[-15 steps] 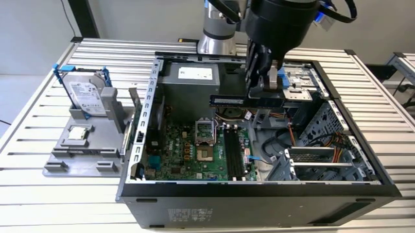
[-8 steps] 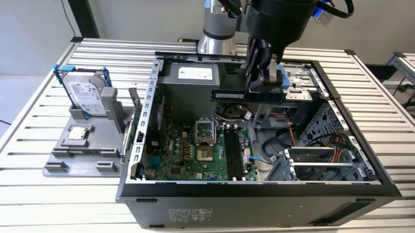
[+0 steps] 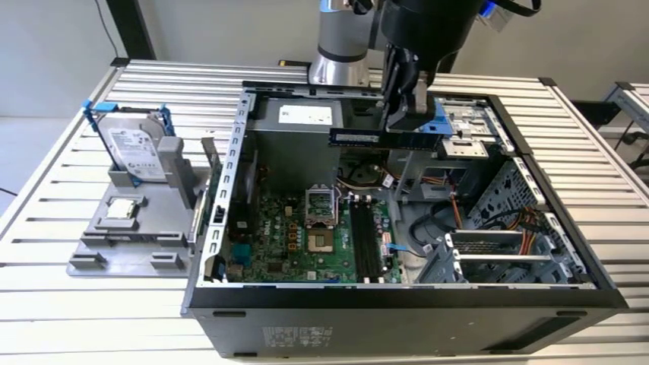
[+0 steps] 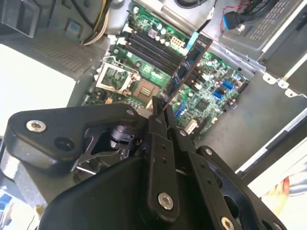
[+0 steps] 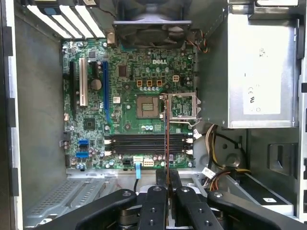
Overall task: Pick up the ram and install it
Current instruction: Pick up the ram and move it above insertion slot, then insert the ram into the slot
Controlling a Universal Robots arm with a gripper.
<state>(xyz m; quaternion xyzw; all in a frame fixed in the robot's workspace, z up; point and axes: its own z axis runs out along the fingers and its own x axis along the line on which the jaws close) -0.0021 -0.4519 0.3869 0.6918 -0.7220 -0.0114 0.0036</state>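
The ram (image 3: 385, 138), a long thin dark stick, hangs level above the back of the open computer case (image 3: 239, 190), with my gripper (image 3: 408, 122) shut on its upper edge. In the second wrist view the ram (image 4: 184, 72) runs out from between the gripper (image 4: 160, 109) fingers, over the green motherboard (image 4: 206, 100). In the first wrist view the ram (image 5: 166, 134) is edge-on, a thin line rising from the gripper (image 5: 167, 176) and crossing the black memory slots (image 5: 139, 143). These slots (image 3: 365, 236) lie well below the stick, beside the processor socket (image 3: 319, 205).
A silver hard drive in a blue frame (image 3: 137, 141) stands on a grey fixture (image 3: 112, 258) at the exterior view's left, beside a green card (image 3: 213, 163). Inside the case are the power supply (image 5: 259, 72), a fan (image 5: 151, 24), loose cables (image 5: 216, 143) and a drive cage (image 3: 497, 251).
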